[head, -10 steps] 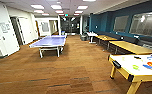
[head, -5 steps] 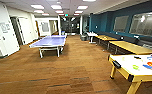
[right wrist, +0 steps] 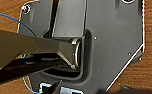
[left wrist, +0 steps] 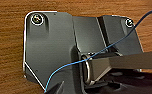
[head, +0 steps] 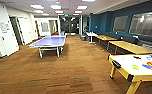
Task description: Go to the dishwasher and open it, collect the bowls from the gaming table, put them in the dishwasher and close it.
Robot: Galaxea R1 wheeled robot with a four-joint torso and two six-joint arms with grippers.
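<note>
Gaming table (head: 132, 65) right; graphics blurred, unreadable

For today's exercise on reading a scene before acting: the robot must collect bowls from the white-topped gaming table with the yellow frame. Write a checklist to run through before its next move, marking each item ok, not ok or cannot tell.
1. Gaming table in sight, at the right of the head view: ok.
2. Bowls made out on its top: cannot tell; small coloured items lie there, too unclear to name.
3. Wooden floor between the robot and the gaming table free of obstacles: ok.
4. Blue table-tennis table well off to the left of that path: ok.
5. Dishwasher located: cannot tell.
6. Either gripper open and free: cannot tell from the wrist views.
</note>
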